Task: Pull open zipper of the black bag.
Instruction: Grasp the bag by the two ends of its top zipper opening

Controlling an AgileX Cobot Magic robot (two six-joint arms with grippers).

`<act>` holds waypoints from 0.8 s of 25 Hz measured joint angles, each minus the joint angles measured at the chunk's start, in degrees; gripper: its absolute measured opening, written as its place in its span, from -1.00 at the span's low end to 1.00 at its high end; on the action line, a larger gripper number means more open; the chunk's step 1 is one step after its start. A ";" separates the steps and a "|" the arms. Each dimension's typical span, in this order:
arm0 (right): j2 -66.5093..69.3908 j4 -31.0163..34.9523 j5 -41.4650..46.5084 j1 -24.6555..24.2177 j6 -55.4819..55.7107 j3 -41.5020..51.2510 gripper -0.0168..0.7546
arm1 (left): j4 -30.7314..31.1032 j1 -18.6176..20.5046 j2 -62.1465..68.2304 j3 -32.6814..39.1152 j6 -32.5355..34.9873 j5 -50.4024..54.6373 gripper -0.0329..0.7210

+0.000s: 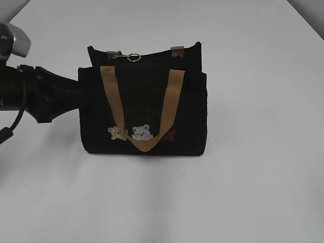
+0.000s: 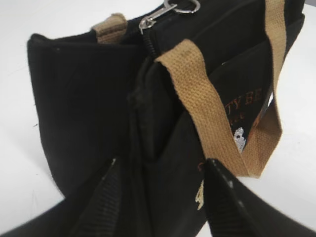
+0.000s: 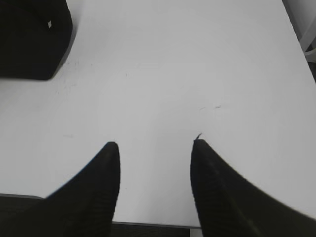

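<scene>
Black bag point(image 1: 144, 114) upright on white table point(image 1: 253, 192), tan handles, bears on front. Zipper point(image 1: 127, 57) pull and ring lie on its top edge. Left gripper point(image 2: 163, 197) straddles bag's end, jaws spread; right gripper point(image 3: 155, 168) spread, holding nothing, away from bag.

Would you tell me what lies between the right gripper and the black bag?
Nothing: in the right wrist view only bare white table separates the open right gripper from the black bag at upper left.
</scene>
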 joint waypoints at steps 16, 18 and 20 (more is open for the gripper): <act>24.45 33.29 -16.43 0.00 -23.97 -1.72 0.01 | -1.21 -4.28 6.19 -3.83 0.12 1.21 -0.69; 34.46 42.47 -20.87 0.00 -34.67 -3.59 0.01 | -1.26 -4.28 6.19 -3.83 0.12 1.14 -0.69; 45.12 51.90 -22.31 0.00 -44.41 -7.21 0.01 | -1.26 -4.28 6.19 -3.83 0.12 1.12 -0.69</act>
